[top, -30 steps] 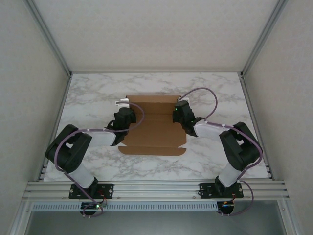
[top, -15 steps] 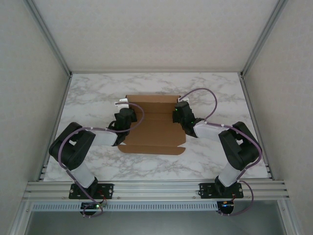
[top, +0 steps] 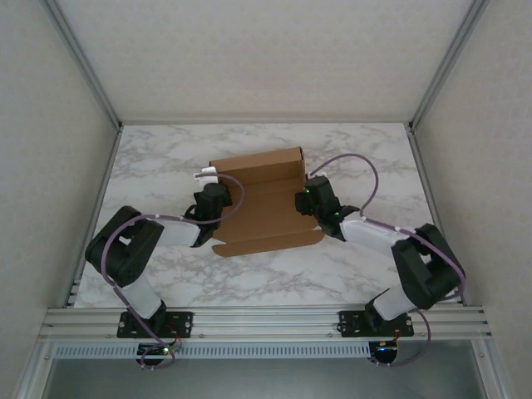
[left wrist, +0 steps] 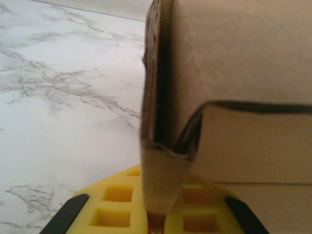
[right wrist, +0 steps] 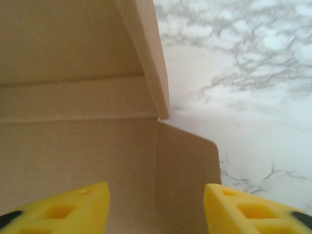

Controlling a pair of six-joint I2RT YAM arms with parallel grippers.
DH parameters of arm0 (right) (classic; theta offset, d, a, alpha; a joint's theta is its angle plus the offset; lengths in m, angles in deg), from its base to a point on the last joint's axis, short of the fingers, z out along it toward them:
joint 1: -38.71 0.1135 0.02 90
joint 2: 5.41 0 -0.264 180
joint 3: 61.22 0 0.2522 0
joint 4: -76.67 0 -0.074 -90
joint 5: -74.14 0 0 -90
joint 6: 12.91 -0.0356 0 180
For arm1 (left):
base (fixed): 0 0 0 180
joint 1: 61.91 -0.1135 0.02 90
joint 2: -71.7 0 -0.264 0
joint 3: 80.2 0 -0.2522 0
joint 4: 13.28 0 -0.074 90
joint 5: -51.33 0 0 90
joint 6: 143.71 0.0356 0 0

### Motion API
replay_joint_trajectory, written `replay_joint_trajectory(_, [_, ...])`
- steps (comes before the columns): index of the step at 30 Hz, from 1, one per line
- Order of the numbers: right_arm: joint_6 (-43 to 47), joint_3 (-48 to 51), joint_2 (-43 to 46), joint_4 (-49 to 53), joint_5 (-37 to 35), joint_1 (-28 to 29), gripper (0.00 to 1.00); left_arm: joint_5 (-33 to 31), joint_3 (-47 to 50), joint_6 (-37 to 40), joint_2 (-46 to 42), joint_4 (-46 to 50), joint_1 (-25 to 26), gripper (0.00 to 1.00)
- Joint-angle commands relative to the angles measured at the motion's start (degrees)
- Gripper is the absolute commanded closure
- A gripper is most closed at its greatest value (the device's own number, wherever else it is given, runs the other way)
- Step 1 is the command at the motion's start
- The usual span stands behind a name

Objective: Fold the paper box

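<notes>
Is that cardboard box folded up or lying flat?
Partly folded: the paper box has its far wall standing up, but its near flap is spread out on the table.

We see a table [top: 166, 162] with a white marble pattern and thin grey veins in the middle of the top view. Behind its far edge stands a back wall [top: 266, 58], off-white with a fine grain. A left wall [top: 41, 183] and a right wall [top: 495, 183] of the same kind close the two sides. Slim aluminium posts [top: 81, 60] run along the corners where the walls meet, and grooved aluminium rails [top: 266, 318] lie along the near edge of the table. Below the rails there is a darker grey surface [top: 266, 378]; we cannot tell what it is. The light is soft and even, with only pale shadows on the marble.
</notes>
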State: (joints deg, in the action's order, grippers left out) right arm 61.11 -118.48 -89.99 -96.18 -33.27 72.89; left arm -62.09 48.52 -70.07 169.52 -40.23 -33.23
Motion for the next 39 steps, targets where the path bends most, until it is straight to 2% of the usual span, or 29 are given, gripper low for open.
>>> replay_joint_trajectory(1, [1.25, 2.22, 5.85, -0.49, 1.07, -0.95, 0.41, 2.59, 0.79, -0.3, 3.3, 9.68, -0.02, 1.0])
replay_joint_trajectory(3, [1.75, 3.08, 9.37, -0.89, 1.78, -1.79, 0.42, 2.76, 0.28, 0.21, 3.39, 10.07, 0.05, 1.0])
replay_joint_trajectory(5, [2.02, 3.32, 13.12, -1.8, 5.73, -3.27, 0.45, 2.85, -0.25, 0.94, 3.44, 10.34, 0.05, 1.0])
replay_joint_trajectory(9, [3.2, -0.85, 15.05, -0.95, 13.65, -3.58, 0.6, 3.37, -1.81, 2.58, 3.77, 11.29, 0.13, 1.0])
replay_joint_trajectory(13, [2.22, -11.42, 9.36, 5.84, 22.28, -2.93, 0.82, 3.64, -3.97, 5.08, 4.97, 12.59, 0.99, 1.0])
replay_joint_trajectory(18, [-1.42, -24.98, -1.81, 12.12, 31.18, -1.98, 0.98, 2.96, -5.54, 8.3, 6.53, 13.12, 2.91, 1.0])
replay_joint_trajectory(22, [-4.61, -40.66, -13.79, 23.68, 39.14, -1.16, 1.0, 2.77, -5.56, 9.17, 7.36, 12.68, 3.44, 1.0])
replay_joint_trajectory(25, [-5.13, -47.54, -20.72, 26.45, 43.0, -0.04, 1.0, 2.81, -5.59, 9.11, 7.81, 12.33, 3.41, 1.0])
replay_joint_trajectory(33, [-4.88, -57.83, -31.75, 30.87, 43.82, 2.24, 1.0, 3.11, -5.74, 8.49, 8.53, 11.88, 3.48, 1.0])
replay_joint_trajectory(39, [-3.11, -59.38, -35.81, 34.9, 37.92, 2.88, 1.0, 3.12, -5.24, 8.01, 8.44, 11.44, 3.48, 1.0])
